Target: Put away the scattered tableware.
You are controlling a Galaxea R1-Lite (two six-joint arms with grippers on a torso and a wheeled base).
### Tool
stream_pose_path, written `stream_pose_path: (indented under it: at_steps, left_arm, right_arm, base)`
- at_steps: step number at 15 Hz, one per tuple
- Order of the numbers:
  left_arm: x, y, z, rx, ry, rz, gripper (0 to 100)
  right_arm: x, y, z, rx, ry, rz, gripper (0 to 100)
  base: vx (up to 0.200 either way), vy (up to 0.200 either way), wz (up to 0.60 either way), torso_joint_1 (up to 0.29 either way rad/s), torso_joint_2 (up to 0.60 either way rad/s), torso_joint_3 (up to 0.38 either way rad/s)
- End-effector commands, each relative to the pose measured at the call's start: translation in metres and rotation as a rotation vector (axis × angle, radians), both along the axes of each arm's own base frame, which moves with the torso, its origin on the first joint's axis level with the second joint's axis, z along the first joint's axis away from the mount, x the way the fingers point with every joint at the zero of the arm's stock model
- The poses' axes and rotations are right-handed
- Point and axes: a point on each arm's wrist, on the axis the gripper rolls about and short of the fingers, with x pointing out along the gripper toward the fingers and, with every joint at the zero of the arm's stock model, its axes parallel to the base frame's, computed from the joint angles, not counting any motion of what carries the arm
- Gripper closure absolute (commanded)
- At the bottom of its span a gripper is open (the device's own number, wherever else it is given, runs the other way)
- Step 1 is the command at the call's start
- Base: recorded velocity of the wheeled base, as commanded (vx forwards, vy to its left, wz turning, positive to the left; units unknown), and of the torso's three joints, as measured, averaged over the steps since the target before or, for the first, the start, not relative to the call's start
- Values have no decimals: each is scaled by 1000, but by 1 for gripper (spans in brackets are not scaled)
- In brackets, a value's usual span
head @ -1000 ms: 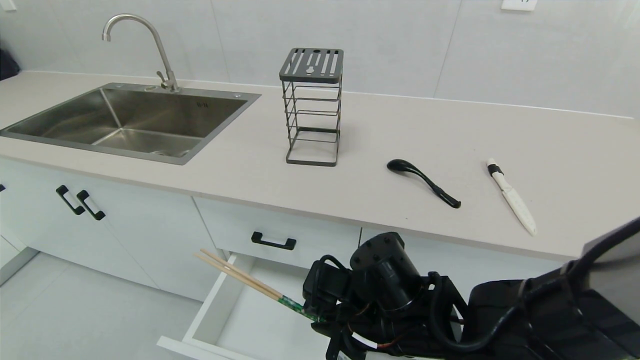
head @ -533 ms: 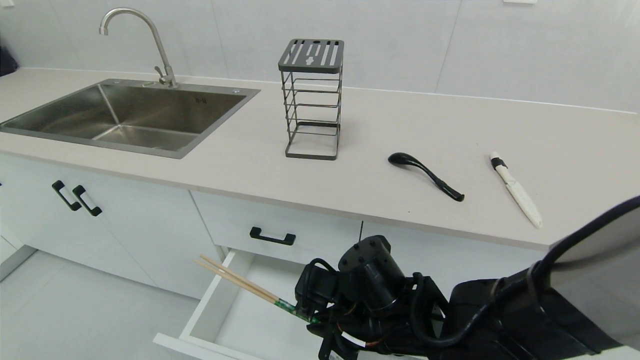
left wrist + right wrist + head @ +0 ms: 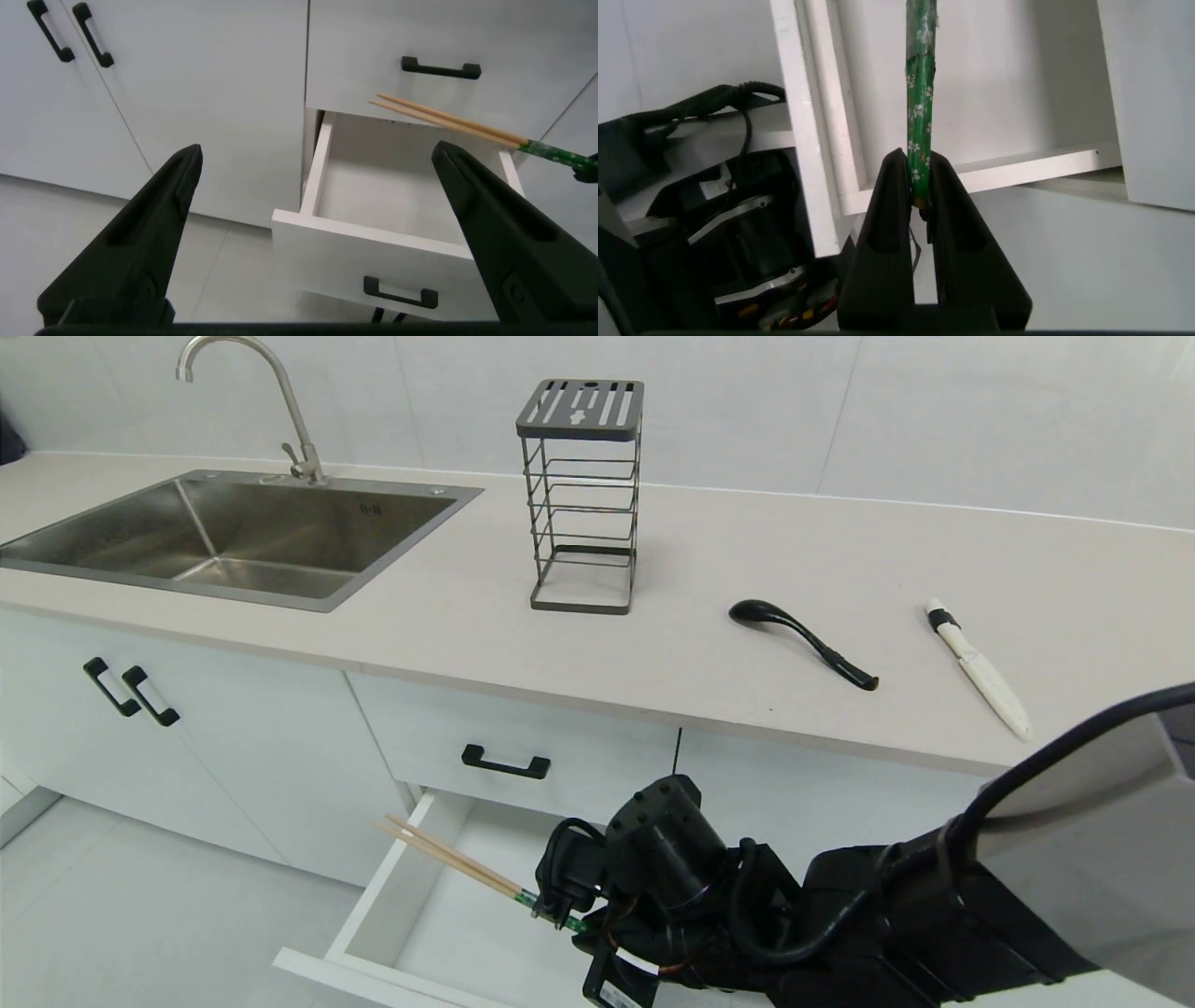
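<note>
A pair of wooden chopsticks [image 3: 457,861] with green ends [image 3: 920,75] sticks out over the open white drawer [image 3: 403,887]. My right gripper [image 3: 571,922] is shut on the green ends [image 3: 917,173]. On the counter lie a black spoon [image 3: 803,640] and a white knife [image 3: 977,668], right of a dark wire rack [image 3: 581,495]. My left gripper [image 3: 318,154] hangs open and empty in front of the cabinets, facing the drawer [image 3: 322,168] and the chopsticks [image 3: 448,117].
A steel sink [image 3: 233,532] with a tap [image 3: 280,401] takes up the counter's left end. A shut drawer with a black handle [image 3: 504,765] sits above the open one. Cabinet doors with black handles [image 3: 117,689] are to the left.
The head camera has moved, so the whole picture has shifted. My right gripper and the chopsticks have sunk a little toward the open drawer.
</note>
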Motion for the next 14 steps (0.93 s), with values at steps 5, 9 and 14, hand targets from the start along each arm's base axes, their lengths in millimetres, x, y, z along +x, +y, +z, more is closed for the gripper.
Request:
stream_pose_path:
  at_steps: [5, 9, 14]
  left_arm:
    - [0, 0, 0, 0, 1, 0, 0]
    - [0, 0, 0, 0, 0, 0, 0]
    - [0, 0, 0, 0, 1, 1, 0]
  right_arm:
    - [-3, 3, -2, -3, 9, 6, 100]
    - [-2, 2, -5, -12, 7, 5, 100]
    - [1, -2, -16, -48, 42, -20, 100]
  base:
    - [0, 0, 0, -125, 242, 111]
    - [0, 0, 0, -47, 90, 35]
    - [0, 0, 0, 0, 0, 0]
